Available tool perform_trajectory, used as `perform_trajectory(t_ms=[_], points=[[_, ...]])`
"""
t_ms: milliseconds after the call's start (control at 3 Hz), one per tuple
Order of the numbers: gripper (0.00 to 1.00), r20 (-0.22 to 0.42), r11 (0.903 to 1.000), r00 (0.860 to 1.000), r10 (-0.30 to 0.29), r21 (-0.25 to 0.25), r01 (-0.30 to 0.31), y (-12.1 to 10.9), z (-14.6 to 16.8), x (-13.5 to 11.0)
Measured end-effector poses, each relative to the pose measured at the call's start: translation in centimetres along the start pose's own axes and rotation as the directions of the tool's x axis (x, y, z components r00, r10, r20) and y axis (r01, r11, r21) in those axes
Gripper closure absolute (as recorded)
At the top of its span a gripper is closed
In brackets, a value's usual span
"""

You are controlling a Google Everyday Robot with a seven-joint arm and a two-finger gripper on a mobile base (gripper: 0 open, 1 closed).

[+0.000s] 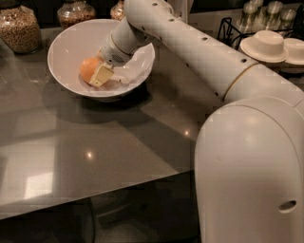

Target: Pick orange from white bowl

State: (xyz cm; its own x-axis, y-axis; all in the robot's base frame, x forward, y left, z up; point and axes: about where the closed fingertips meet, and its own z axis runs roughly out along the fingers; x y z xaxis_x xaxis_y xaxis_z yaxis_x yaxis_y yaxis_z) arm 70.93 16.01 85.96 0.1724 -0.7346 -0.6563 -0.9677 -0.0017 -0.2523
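The orange (87, 67) lies inside the white bowl (66, 43), left of its middle, at the back left of the grey table (95, 142). My gripper (98, 74) reaches down into the bowl from the right and sits against the orange's right side, touching it. The gripper covers part of the orange. The arm (190, 42) runs from the bowl across to the right.
Glass jars of dry goods (19, 28) (76, 12) stand behind the bowl at the back left. Small white plates (263, 45) and a wire rack (229, 29) are at the back right. My large white body (247, 175) fills the lower right.
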Motion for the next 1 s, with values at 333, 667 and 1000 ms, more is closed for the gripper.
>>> perform_trajectory(t_ms=[333,667,1000], points=[[0.97,0.003,1.0000,1.000,-0.004,0.001,0.004,0.0,0.0,-0.1],[1.00,0.011,0.9998,1.000,-0.004,0.017,0.004,-0.2,-1.2,-0.8],[1.00,0.027,0.9987,1.000,0.005,0.050,-0.006,-0.3,-3.8,-1.6]])
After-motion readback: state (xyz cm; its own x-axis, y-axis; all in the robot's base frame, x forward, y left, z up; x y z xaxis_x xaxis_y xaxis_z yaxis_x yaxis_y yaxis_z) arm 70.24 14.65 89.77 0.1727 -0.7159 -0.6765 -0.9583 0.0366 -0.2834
